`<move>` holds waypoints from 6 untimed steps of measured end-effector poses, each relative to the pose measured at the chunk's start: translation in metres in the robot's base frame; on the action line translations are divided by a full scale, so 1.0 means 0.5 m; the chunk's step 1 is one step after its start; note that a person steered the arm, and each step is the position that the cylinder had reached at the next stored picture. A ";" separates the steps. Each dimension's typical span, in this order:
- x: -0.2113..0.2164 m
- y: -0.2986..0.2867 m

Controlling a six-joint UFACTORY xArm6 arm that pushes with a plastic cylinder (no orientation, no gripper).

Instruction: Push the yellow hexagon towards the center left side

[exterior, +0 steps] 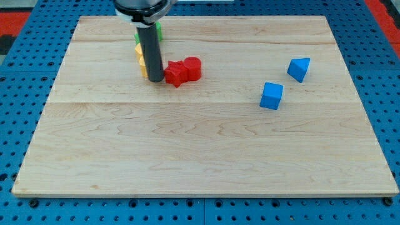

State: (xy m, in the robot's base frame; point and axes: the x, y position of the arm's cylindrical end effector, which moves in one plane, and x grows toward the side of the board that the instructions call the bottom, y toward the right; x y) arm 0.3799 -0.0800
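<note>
Blue cube (pixel 271 96) sits nearest; yellow hexagon (pixel 141 61), seemingly touching my tip (pixel 156 81), lies mostly hidden.

Board: a pale wooden board (pixel 187 150) on a blue perforated surface (pixel 19 94).
Near 12 o'clock: yellow blocks (pixel 140 57) and a green block (pixel 159 30), partly hidden behind the rod, shapes unclear.
Beside them: a red star (pixel 175 73) touching a red cylinder (pixel 193 67).
Near 2 o'clock: a blue cube (pixel 272 95) and a blue wedge-like block (pixel 299 68), apart.
My tip (pixel 156 81): on the board, just beside the red star, at its 9 o'clock.
</note>
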 end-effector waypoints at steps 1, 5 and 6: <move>-0.073 0.006; -0.062 -0.212; -0.069 -0.184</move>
